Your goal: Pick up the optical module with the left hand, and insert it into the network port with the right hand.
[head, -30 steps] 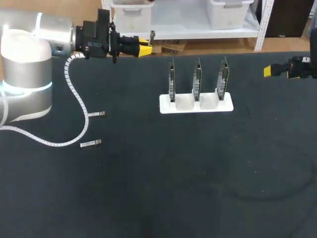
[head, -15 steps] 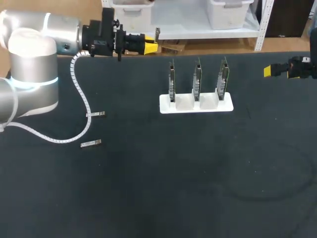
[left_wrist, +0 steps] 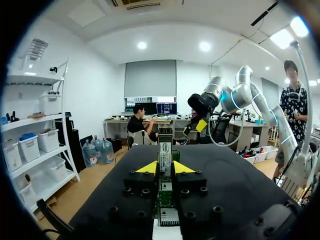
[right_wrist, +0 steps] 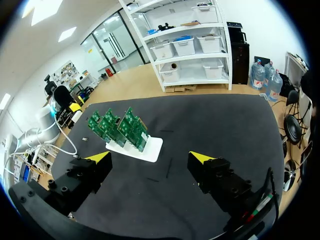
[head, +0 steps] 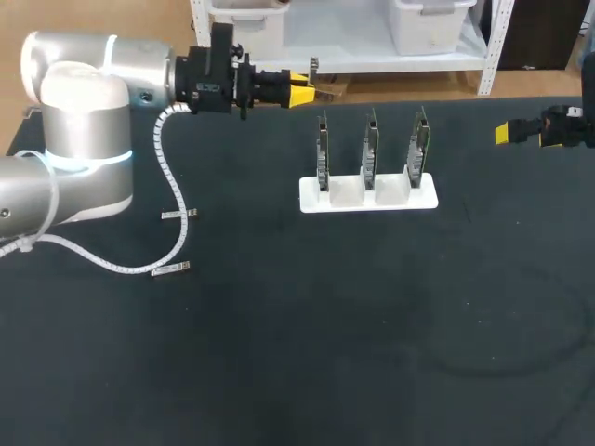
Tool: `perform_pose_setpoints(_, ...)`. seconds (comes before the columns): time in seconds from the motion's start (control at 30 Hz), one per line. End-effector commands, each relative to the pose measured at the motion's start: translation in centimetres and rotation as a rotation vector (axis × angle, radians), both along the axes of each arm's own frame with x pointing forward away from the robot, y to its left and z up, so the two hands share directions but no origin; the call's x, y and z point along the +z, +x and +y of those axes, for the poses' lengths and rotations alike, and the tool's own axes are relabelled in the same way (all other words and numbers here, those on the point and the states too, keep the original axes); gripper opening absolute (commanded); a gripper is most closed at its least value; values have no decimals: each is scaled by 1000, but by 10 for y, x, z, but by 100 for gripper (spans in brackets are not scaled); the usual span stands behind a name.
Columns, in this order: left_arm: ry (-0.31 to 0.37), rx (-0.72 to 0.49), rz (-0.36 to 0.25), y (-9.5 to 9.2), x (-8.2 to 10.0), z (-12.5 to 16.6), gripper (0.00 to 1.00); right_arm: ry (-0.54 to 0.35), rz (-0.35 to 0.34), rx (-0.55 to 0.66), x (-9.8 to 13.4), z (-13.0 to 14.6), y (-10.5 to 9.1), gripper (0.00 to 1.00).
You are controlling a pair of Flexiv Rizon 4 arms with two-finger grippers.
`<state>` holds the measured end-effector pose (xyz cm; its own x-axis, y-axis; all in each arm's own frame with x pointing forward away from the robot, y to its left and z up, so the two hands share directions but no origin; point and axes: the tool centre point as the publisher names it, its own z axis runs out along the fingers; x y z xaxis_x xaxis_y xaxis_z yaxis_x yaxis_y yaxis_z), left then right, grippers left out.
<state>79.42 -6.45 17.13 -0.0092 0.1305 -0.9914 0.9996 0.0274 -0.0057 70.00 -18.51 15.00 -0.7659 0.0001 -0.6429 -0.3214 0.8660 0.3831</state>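
My left gripper (head: 303, 91) hovers over the table's far edge, left of the boards, shut on a slim silver optical module (head: 313, 66) that sticks out past its yellow tips. In the left wrist view the module (left_wrist: 165, 152) stands upright between the fingers of the gripper (left_wrist: 165, 168). Three green circuit boards (head: 370, 149) with network ports stand in a white holder (head: 346, 199) at the table's middle back. My right gripper (head: 517, 133) hangs open at the far right, with nothing between its fingers. From the right wrist view, the boards (right_wrist: 119, 129) lie ahead of the open gripper (right_wrist: 150, 158).
Two spare modules lie on the black table at the left, one (head: 181, 215) behind the other (head: 171, 268), under the left arm's white cable (head: 172, 190). My right arm (left_wrist: 235, 97) shows ahead in the left wrist view.
My left arm has carried the module to the right along the far edge, closer to the boards. The right arm has not moved.
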Motion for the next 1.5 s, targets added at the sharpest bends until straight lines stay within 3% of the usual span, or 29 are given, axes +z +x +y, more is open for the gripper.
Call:
perform_pose_setpoints(0.03,-10,18,1,-4,-4,-9,0,0,0,0,0,0,0,100)
perform_pose_setpoints(0.87,-37,28,11,-31,-8,-6,0,0,0,0,0,0,0,100)
perform_pose_setpoints(1.27,-68,-8,52,-28,-10,-8,0,0,0,0,0,0,0,100)
perform_pose_setpoints(1.5,-69,-11,46,-25,-10,-11,0,0,0,0,0,0,0,100)
